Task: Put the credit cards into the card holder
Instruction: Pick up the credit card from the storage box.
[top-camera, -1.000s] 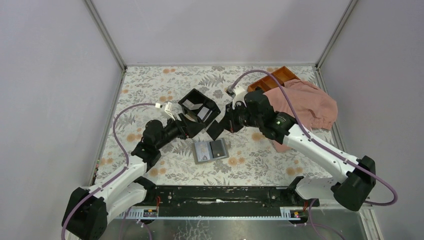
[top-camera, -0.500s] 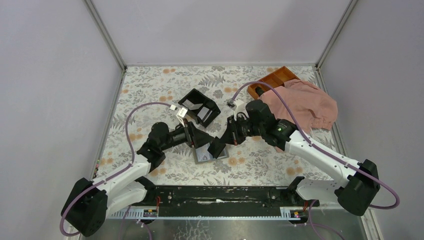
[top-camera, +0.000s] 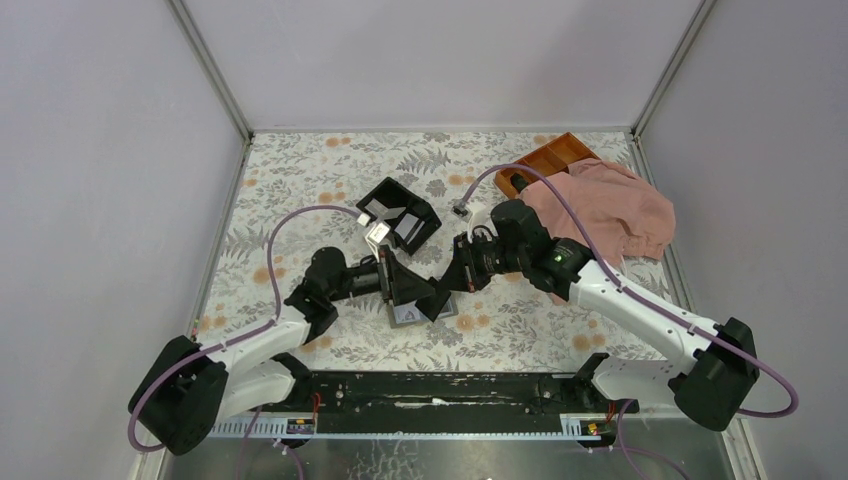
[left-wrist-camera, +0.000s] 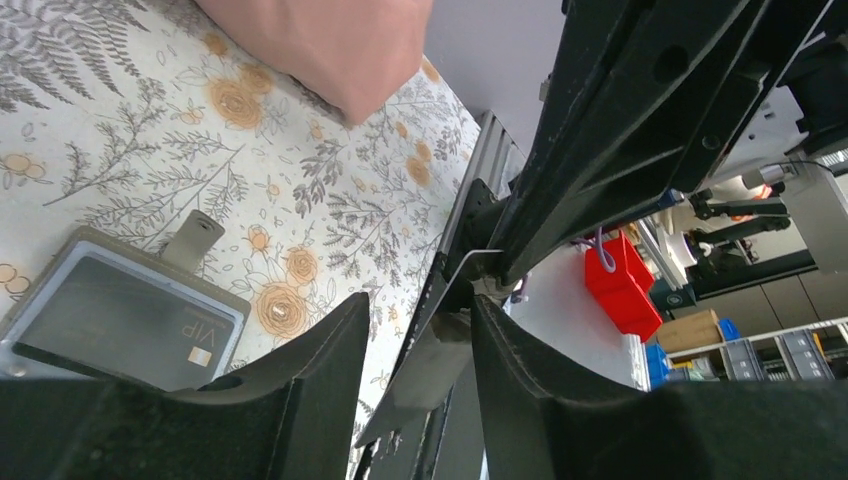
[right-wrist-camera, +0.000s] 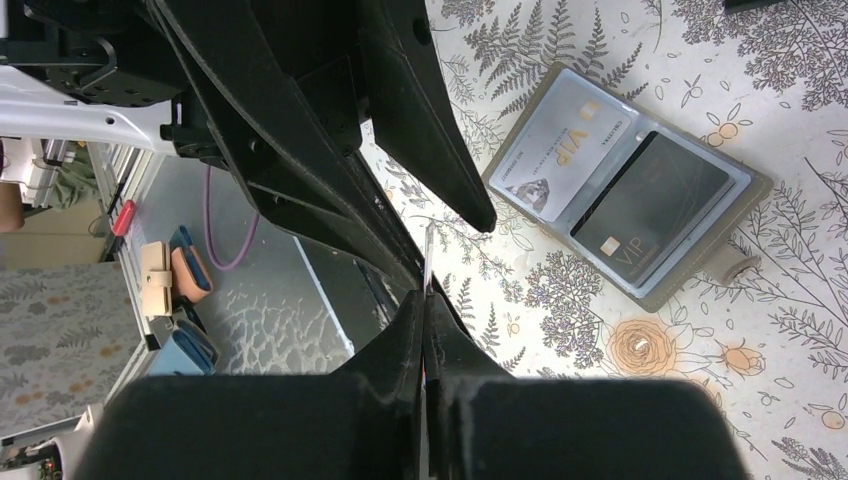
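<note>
The card holder (right-wrist-camera: 625, 185) lies open on the floral table, with a white card (right-wrist-camera: 562, 145) and a black card (right-wrist-camera: 655, 210) in its two sleeves. My right gripper (right-wrist-camera: 424, 295) is shut on a thin black credit card (right-wrist-camera: 428, 255), seen edge-on and held above the table beside the holder. My left gripper (left-wrist-camera: 420, 300) is open, with one finger on each side of that same card (left-wrist-camera: 440, 350); the card lies close against the right-hand finger. From above, both grippers (top-camera: 405, 283) (top-camera: 440, 297) meet over the card holder (top-camera: 415, 318) and partly hide it.
A black two-compartment box (top-camera: 400, 213) stands just behind the left arm, with pale cards in it. An orange-brown tray (top-camera: 545, 158) sits at the back right, partly under a pink cloth (top-camera: 605, 210). The table's metal front rail (top-camera: 430, 390) runs close below the holder.
My left gripper has swung from the black box toward the near right to meet the right gripper, and its jaws have narrowed around the card. The right gripper came down over the holder.
</note>
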